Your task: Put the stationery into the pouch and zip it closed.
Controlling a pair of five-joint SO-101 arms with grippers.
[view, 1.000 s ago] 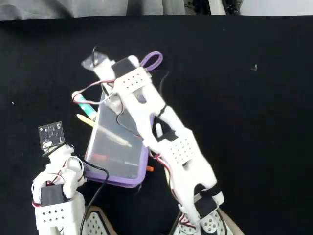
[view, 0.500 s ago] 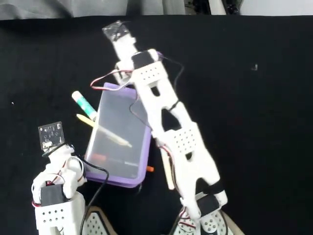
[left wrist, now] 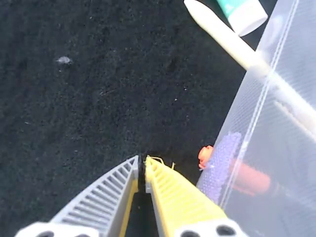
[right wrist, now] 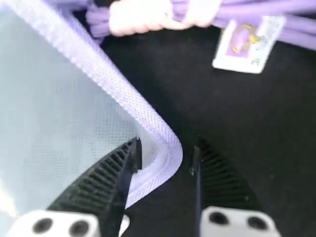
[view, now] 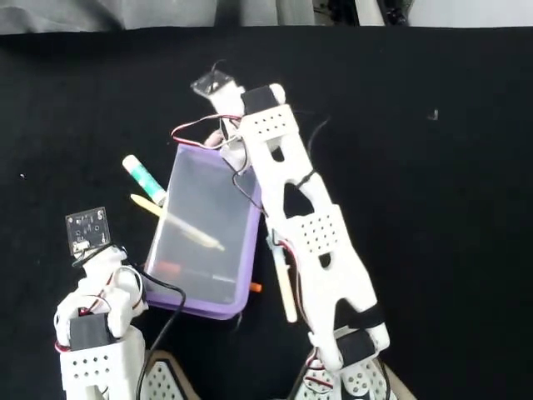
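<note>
A clear pouch point(view: 204, 225) with a purple rim lies flat on the black table. My right gripper point(view: 226, 143) is at its far right corner. In the right wrist view it point(right wrist: 163, 158) is open, with one finger point(right wrist: 106, 180) over the pouch point(right wrist: 49, 98) and the other on the table side of the rim. A white and teal glue stick point(view: 143, 177) lies by the pouch's left edge. A cream pencil point(view: 175, 221) slants across that edge. My left gripper point(left wrist: 144, 165) is shut over bare table, beside the pouch's point(left wrist: 276, 123) near left corner. An orange item point(left wrist: 249, 180) shows through the pouch.
The pouch's purple strap point(right wrist: 266, 24) and a small tag point(right wrist: 244, 44) lie past the corner by my right gripper. A pale flat stick point(view: 283, 287) and a small orange piece point(view: 254, 287) lie right of the pouch, next to the right arm.
My right arm swung from over the pouch's upper left, out past its far end, then back to the far right corner. The left arm has not moved.
</note>
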